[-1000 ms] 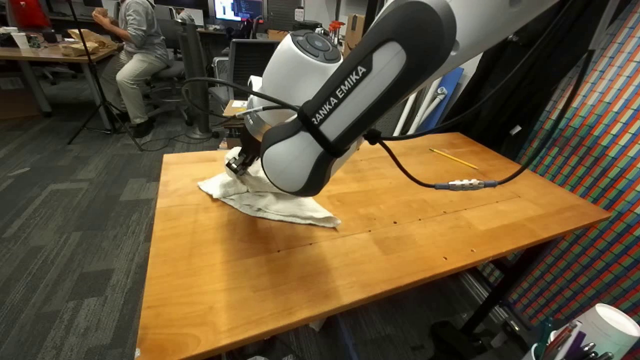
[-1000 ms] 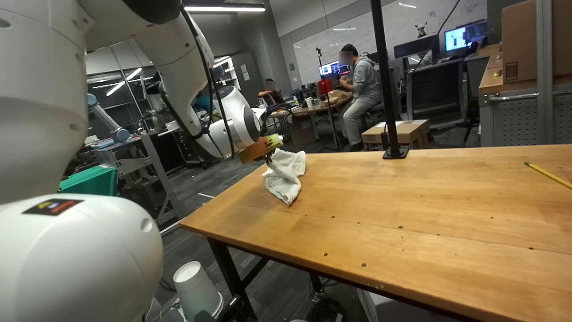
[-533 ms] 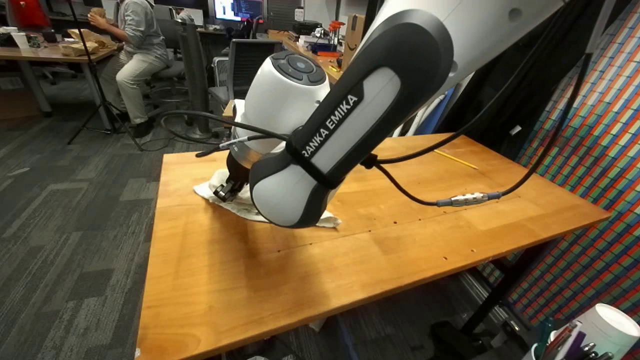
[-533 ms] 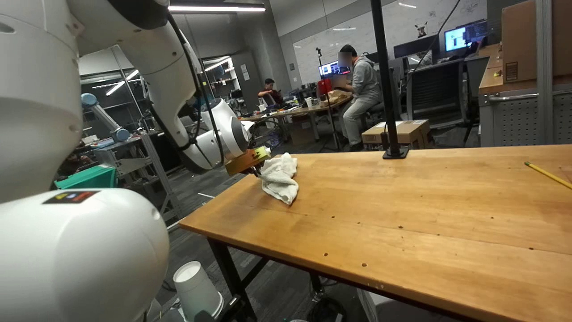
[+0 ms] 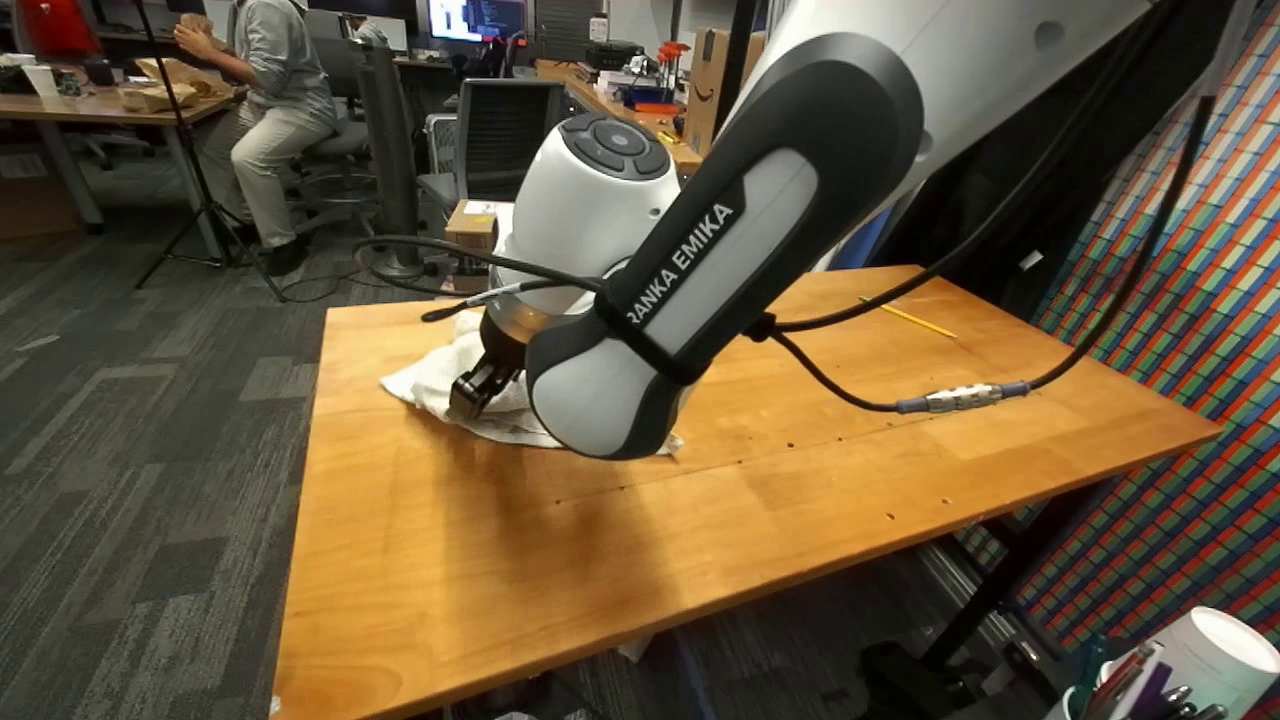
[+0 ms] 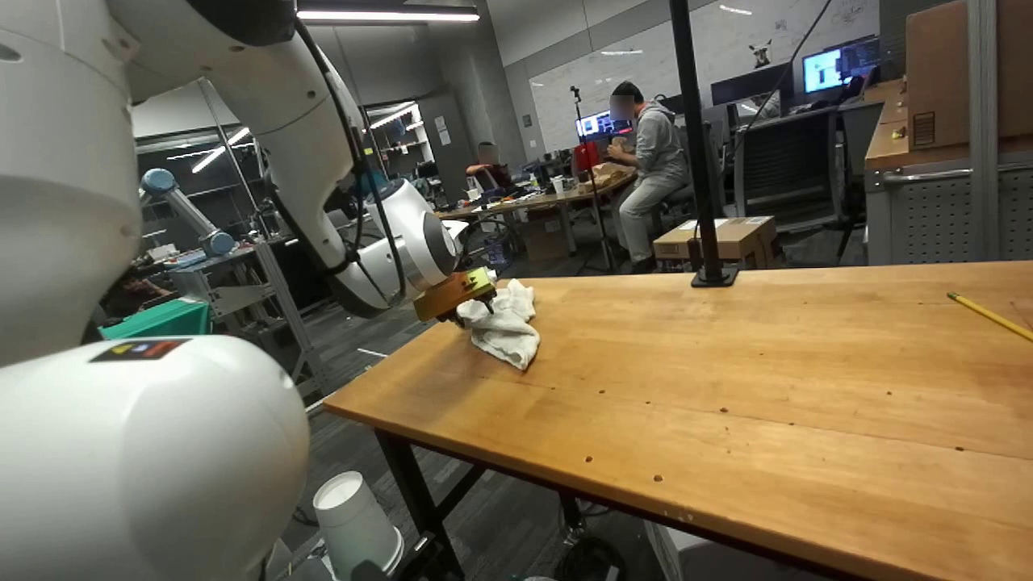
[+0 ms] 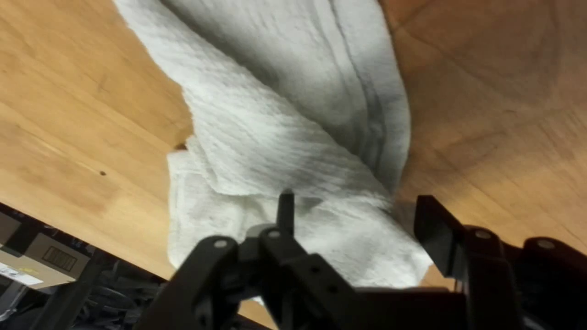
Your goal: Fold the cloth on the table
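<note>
The white cloth [image 7: 275, 133] lies on the wooden table [image 5: 800, 540] near a table edge, bunched, with one layer folded diagonally over another in the wrist view. Both exterior views show the cloth [image 5: 425, 380] [image 6: 510, 335], partly hidden by the arm in one of them. My gripper [image 7: 355, 201] stands open just over the cloth, fingers apart, nothing pinched between them. One finger [image 7: 286, 215] is over the cloth, while the opposite finger [image 7: 435, 233] is beside its edge, above bare wood. Whether the fingertips touch the cloth I cannot tell.
A yellow pencil [image 5: 905, 317] lies farther along the table. A black post [image 6: 713, 278] is mounted at a table edge. Cables [image 5: 850, 395] hang from the arm. Beyond the table are a cardboard box [image 6: 718, 242] and a seated person [image 5: 280, 110].
My gripper, shut on a raised part of the cloth a second ago, has come down toward the table and opened. The cloth now lies lower, released, and the gripper is still just over it.
</note>
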`<act>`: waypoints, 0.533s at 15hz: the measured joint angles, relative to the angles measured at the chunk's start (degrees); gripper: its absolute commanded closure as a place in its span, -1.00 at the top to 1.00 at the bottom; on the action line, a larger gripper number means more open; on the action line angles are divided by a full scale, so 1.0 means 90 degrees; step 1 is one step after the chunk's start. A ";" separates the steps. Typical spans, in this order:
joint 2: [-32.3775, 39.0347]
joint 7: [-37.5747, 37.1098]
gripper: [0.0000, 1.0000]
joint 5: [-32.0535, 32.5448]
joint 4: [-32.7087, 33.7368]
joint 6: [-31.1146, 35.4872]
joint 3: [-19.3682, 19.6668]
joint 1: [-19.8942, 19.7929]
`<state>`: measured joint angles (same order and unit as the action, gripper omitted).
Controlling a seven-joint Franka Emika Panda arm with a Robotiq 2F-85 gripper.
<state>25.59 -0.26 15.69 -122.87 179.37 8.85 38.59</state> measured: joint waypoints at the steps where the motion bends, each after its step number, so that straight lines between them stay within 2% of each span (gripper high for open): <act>1: -0.0051 -0.0006 1.00 0.0000 -0.0071 0.0000 0.0128 -0.0002; 8: -0.0569 -0.0034 1.00 0.0001 -0.0752 -0.0001 0.1271 0.0123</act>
<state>20.46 -0.57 15.70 -129.64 179.37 20.29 39.70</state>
